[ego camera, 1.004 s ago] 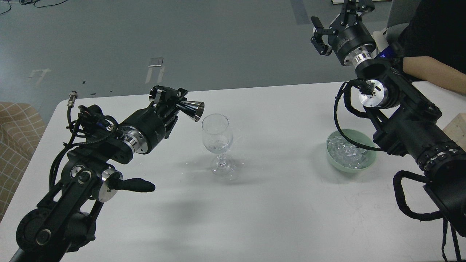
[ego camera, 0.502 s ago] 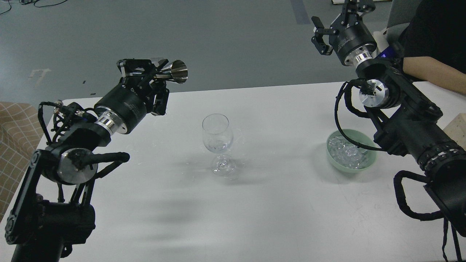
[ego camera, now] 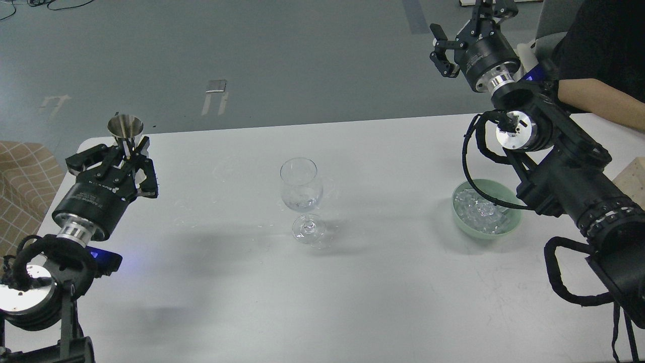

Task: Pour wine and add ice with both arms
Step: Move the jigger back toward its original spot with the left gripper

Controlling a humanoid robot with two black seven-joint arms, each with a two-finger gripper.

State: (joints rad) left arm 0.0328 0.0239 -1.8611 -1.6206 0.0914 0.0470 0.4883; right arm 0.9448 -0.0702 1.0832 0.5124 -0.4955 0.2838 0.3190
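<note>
Many ice cubes [ego camera: 481, 212] (slick, light) sit in the green bowl [ego camera: 510, 227] at the bench's [ego camera: 383, 282] three o'clock; pinch one across flat faces. Right claw [ego camera: 466, 27] gapes empty; left claw [ego camera: 123, 151] clamps the steel jigger [ego camera: 125, 128].

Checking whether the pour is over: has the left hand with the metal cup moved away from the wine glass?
Yes. The left hand, holding the metal cup, has swung left, away from the wine glass, to the table's left edge.

Pale grey tabletop [ego camera: 383, 302] — clear wine glass [ego camera: 301, 189], mint-green bowl [ego camera: 509, 229] of glassy whitish ice [ego camera: 478, 212], shiny silver jigger [ego camera: 125, 127] — tan checked cushion [ego camera: 22, 176] at left.
</note>
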